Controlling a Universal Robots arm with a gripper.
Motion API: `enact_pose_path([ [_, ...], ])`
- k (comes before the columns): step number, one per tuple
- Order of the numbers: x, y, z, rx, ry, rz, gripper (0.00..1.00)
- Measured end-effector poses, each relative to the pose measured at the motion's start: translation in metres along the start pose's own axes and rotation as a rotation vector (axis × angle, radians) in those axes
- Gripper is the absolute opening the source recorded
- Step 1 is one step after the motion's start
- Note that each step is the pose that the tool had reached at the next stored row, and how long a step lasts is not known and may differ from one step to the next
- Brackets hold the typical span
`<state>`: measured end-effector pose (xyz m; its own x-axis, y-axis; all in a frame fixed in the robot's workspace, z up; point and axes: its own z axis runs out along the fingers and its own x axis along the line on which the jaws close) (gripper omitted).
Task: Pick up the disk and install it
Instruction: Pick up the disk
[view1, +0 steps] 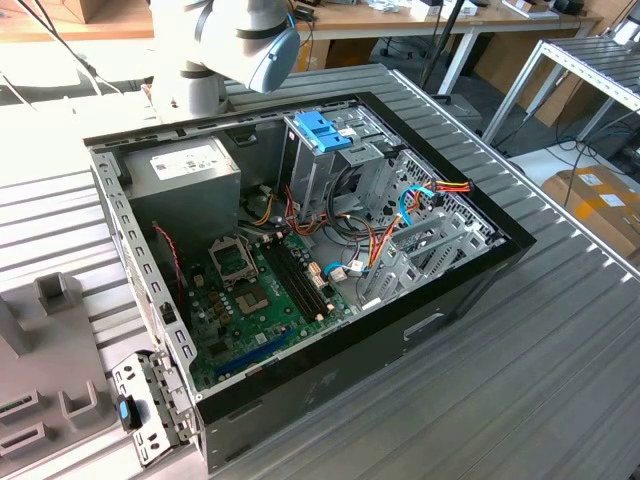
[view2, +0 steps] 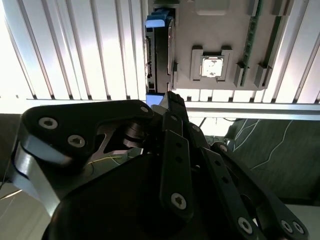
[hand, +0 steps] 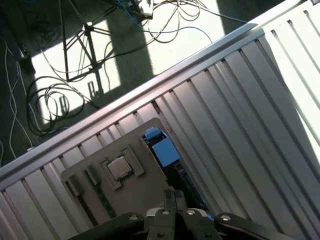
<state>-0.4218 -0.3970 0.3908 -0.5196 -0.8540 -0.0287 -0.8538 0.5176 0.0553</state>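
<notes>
The grey holder tray (view1: 60, 400) at the exterior view's lower left shows only empty holders; the disk is out of that view. In both wrist views it is a narrow dark body with blue ends, disk (hand: 164, 151) and disk (view2: 161, 50), beside a grey plate holding a processor chip (hand: 119, 167). My gripper (hand: 174, 196) hangs well above it, its fingers (view2: 172, 102) pressed together with nothing between them. The arm's grey and blue joint (view1: 250, 40) is at the exterior view's top.
An open computer case (view1: 300, 250) lies on the ribbed metal table (view1: 520, 350), with motherboard, power supply, cables and a blue-handled grey drive cage (view1: 322, 135). Beyond the table edge (hand: 150, 90), cables and a tripod stand on the floor.
</notes>
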Motion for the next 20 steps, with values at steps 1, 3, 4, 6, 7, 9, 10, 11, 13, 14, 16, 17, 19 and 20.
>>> enact_pose_path([
  [1,0.0,0.0,0.0,-0.0001,0.0001,-0.003,0.11],
  [3,0.0,0.0,0.0,-0.0003,0.0004,-0.007,0.11],
  [4,0.0,0.0,0.0,-0.0003,0.0006,-0.01,0.11],
  [6,0.0,0.0,0.0,-0.0005,0.0009,-0.016,0.11],
  [7,0.0,0.0,0.0,-0.0006,0.0011,-0.018,0.11],
  [9,0.0,0.0,0.0,-0.0007,0.0013,-0.024,0.11],
  [10,0.0,0.0,0.0,-0.0009,0.0016,-0.027,0.11],
  [11,0.0,0.0,0.0,-0.001,0.0017,-0.031,0.11],
  [13,0.0,0.0,0.0,-0.0011,0.002,-0.036,0.11],
  [14,0.0,0.0,0.0,-0.0011,0.0021,-0.038,0.11],
  [16,0.0,0.0,0.0,-0.0013,0.0024,-0.043,0.11],
  [17,0.0,0.0,0.0,-0.0013,0.0025,-0.045,0.11],
  [19,0.0,0.0,0.0,-0.0014,0.0029,-0.05,0.11],
  [20,0.0,0.0,0.0,-0.0016,0.0029,-0.053,0.11],
])
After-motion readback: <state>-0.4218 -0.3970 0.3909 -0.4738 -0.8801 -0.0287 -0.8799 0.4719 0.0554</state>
